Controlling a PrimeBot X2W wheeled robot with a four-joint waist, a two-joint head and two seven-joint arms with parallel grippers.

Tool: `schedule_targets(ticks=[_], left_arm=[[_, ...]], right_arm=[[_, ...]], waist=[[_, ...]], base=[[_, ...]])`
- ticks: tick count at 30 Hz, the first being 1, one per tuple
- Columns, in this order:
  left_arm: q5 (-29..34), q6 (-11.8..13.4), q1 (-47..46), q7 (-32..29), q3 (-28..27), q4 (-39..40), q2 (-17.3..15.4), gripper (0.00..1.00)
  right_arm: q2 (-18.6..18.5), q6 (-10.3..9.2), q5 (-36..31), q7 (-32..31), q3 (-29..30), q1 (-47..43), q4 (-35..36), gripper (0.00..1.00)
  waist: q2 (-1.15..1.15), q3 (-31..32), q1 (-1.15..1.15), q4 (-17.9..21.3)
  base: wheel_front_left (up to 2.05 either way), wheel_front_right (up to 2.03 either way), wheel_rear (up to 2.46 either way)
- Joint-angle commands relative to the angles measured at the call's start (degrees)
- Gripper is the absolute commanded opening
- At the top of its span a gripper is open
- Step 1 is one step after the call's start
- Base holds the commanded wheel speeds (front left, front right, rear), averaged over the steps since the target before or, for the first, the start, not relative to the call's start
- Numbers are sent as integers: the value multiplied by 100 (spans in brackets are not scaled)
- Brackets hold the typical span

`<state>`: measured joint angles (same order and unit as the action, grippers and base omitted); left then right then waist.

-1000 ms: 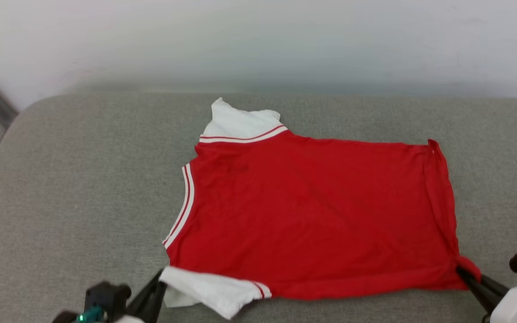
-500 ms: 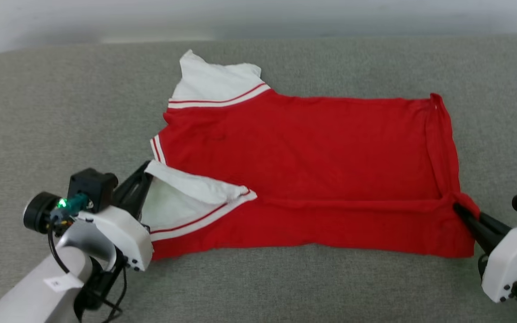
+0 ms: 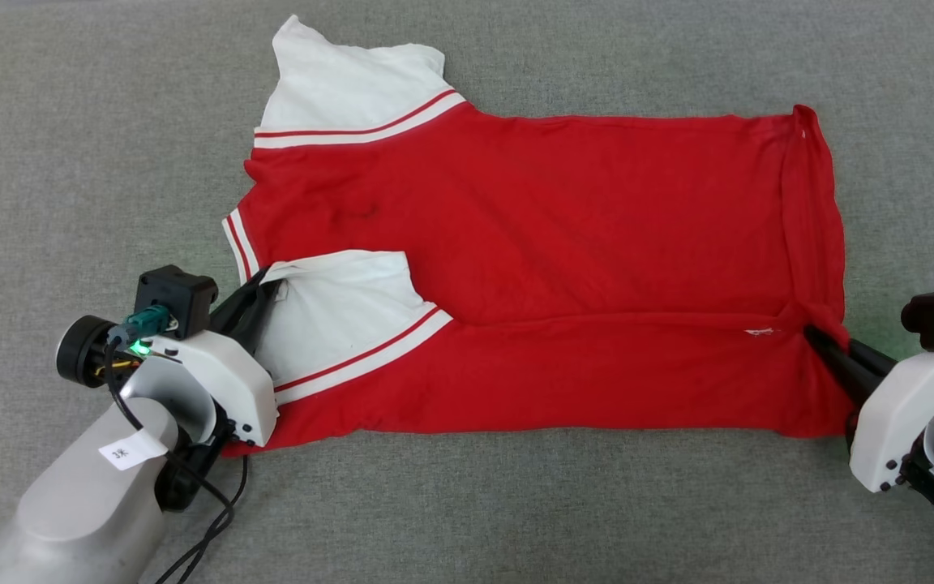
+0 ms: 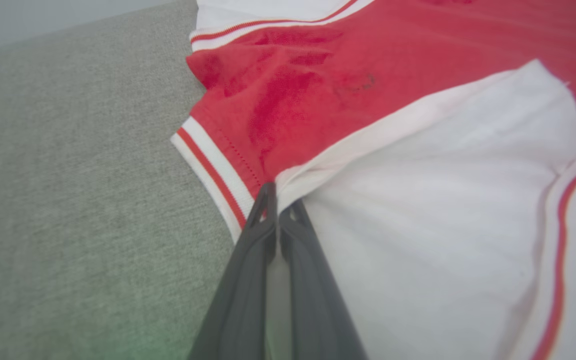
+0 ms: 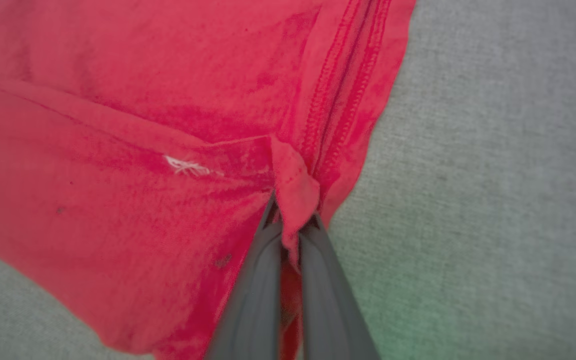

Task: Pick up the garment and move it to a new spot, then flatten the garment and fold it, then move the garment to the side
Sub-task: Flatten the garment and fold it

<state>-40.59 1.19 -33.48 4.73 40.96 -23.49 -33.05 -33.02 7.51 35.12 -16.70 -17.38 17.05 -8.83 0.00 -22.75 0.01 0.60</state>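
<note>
The garment is thin matt knit cloth with ribbed trim and stitched hems. The surface beneath is coarse grey woven fabric, matt. The left gripper and right gripper have smooth dark plastic-looking fingers and glossy white housings

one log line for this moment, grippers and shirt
left gripper: shut on white sleeve of red jersey shirt | right gripper: shut on hem corner | near edge: folded over body | surface: grey fabric
</note>
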Motion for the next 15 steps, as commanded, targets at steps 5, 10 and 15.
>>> schedule_targets(ticks=[5, 10, 15], left_arm=[[49, -128, -105, 208, 121, -651, 242, 0], [91, -233, -295, 395, 127, -925, 255, 100], [166, -277, -488, 218, 138, -761, 43, 100]], right_arm=[[7, -3, 71, 82, -276, 161, -303, 0], [-104, -3, 149, 265, -289, 159, -234, 100], [-228, -4, 148, 358, -203, -6, -4, 100]], waist=[[0, 123, -1, -12], [0, 430, -1, -82], [0, 765, -1, -186]], base=[[0, 0, 0], [0, 0, 0], [0, 0, 0]])
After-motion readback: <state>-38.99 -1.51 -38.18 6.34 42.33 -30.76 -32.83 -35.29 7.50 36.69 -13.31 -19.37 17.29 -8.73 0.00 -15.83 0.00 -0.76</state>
